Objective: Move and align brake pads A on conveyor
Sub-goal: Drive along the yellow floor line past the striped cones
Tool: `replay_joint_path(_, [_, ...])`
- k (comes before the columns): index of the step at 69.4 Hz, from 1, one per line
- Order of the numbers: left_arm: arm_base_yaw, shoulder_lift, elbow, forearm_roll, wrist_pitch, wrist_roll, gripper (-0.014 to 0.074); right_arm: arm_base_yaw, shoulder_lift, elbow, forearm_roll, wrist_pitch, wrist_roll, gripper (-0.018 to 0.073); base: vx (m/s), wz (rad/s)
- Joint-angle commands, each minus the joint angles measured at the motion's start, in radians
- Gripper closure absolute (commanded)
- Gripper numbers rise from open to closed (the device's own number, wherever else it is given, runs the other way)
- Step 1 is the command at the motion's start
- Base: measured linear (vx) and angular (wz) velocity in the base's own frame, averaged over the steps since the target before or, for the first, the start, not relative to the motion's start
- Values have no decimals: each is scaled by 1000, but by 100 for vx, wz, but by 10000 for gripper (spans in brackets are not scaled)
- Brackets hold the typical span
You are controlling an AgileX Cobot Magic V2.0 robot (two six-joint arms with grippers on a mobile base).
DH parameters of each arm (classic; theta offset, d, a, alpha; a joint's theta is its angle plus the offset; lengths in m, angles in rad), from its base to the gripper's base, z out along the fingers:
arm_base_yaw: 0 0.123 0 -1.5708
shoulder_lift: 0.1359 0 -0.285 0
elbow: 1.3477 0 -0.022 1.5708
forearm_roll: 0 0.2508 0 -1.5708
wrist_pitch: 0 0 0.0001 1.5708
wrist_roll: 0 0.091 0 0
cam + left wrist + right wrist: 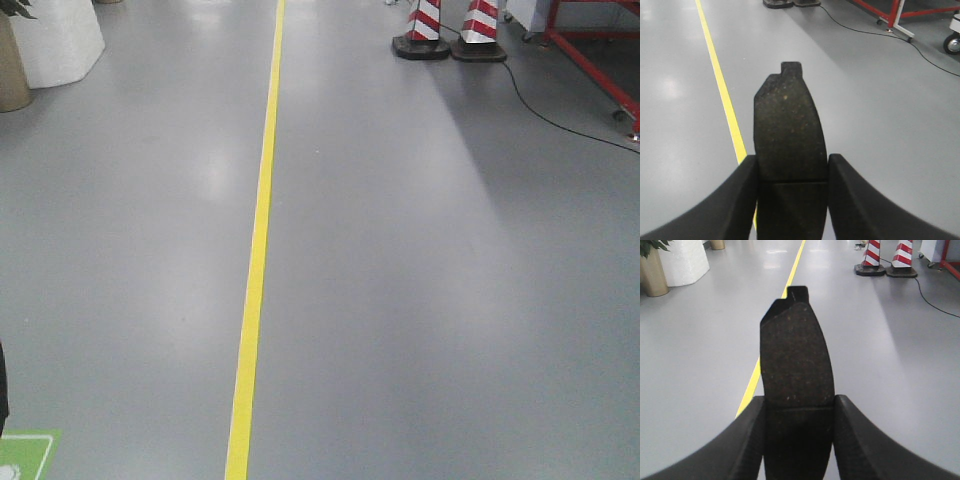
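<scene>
L end effector (792,160) grips brake pad (787,115), R end effector (799,400) another (same type); grey floor (430,300), yellow line (258,250).

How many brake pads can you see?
2. One brake pad is in the left end effector, another brake pad in the right end effector. More may be hidden off-camera.

We're scanning all three views, and there's no word, number or brand we can read anywhere. The nearest thing to a sign is a green floor marker (25,455) at the lower left of the front view. Its white figure is cut off by the edge, too partial to make out.
</scene>
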Motion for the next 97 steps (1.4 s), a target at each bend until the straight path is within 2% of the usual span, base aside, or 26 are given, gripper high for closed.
replay_joint_path(1, [-5,5,-30,10,-92,-7,603,-5,6,-31,0,-96,-3,564,50,11])
replay_joint_path(97, [-5,5,-30,10,-92,-7,603,-5,6,-31,0,-96,-3,564,62,6])
